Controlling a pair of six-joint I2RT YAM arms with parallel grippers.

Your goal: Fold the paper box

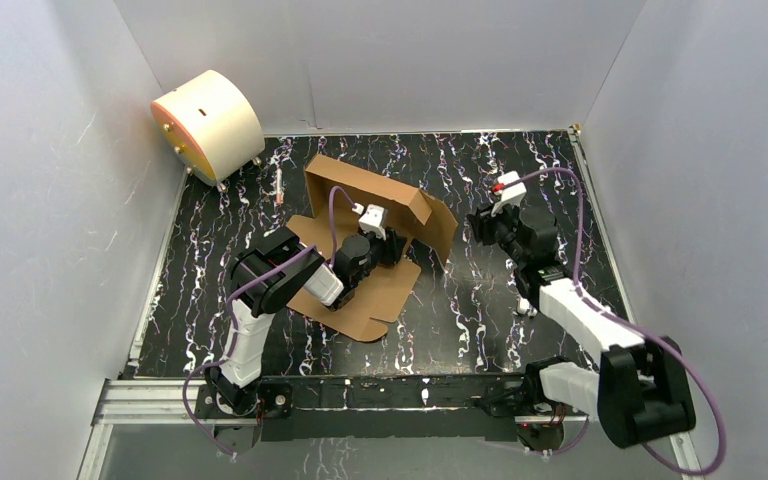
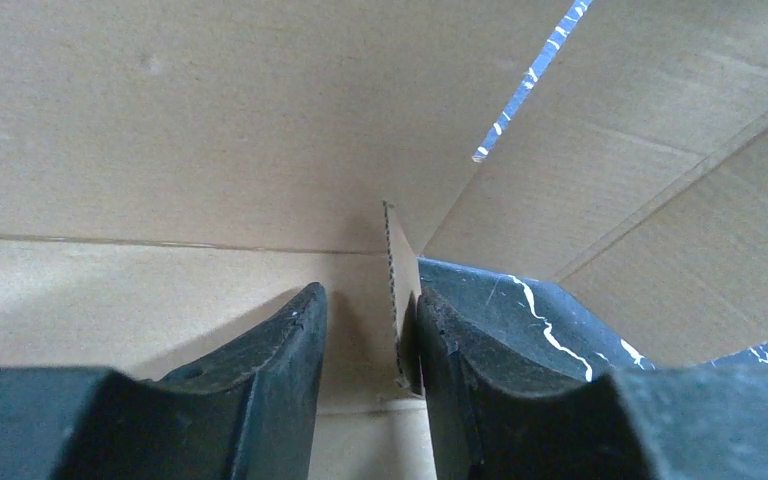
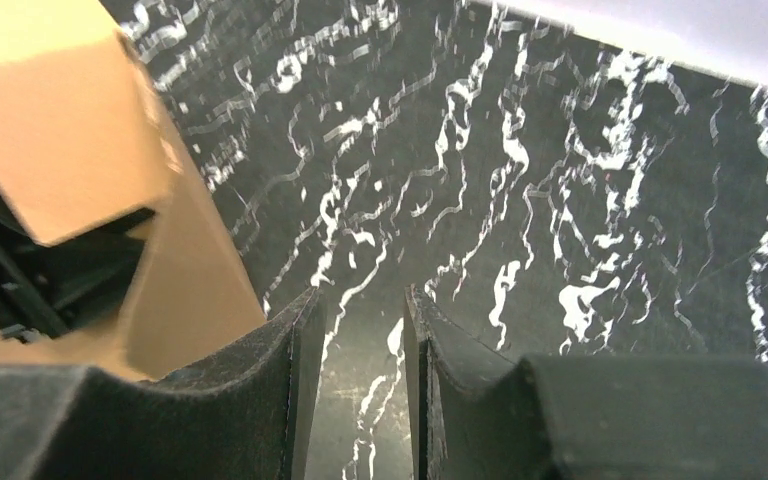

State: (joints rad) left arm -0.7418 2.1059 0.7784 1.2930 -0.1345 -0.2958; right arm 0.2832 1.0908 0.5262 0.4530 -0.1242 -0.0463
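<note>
**Paper box partly raised, most folds left to do**

The paper box (image 1: 360,182) sits a little left of the middle of the black marbled surface (image 1: 480,320), nearer the far edge than the near one. It is well apart from the cream drum (image 1: 208,122) in the far left corner. The box's far panel stands up and leans over the base, and a side panel on its right also stands. The near flaps lie flat on the surface.

The left tool (image 1: 388,243) reaches inside the box toward the far wall. In the left wrist view, this tool (image 2: 370,285) is parted around the thin edge of an upright cardboard tab. The tab stands close against the right finger, with a clear gap to the left one, so it is straddled rather than pinched.

The right tool (image 1: 478,222) hovers over bare surface just beside the box's right panel. In its own view it (image 3: 360,295) is slightly parted and grasps nothing.

The task looks under halfway done. The remaining walls need raising, the tabs need tucking in, and the lid needs closing.
</note>
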